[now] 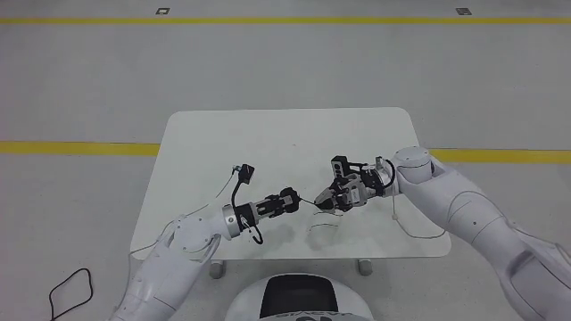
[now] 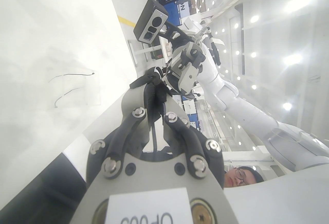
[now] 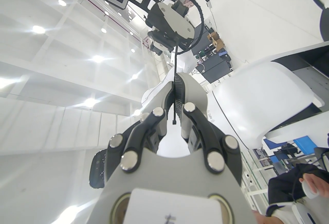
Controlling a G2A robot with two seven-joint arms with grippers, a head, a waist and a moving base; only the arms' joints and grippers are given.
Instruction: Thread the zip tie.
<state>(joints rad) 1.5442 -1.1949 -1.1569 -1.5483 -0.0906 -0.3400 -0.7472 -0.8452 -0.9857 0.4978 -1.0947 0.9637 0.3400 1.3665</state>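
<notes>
Top view: white table (image 1: pixel 268 138) on yellow-lined floor (image 1: pixel 268 62).

White round-cornered table (image 1: pixel 268 143), 2 thin dark curved strands (image 2: pixel 74 74) lying near its front edge

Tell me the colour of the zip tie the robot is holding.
Black; the thin plastic zip tie shows best in the right wrist view.

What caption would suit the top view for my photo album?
The left claw and the right claw meet over a white table, both pinching one black zip tie.
</notes>
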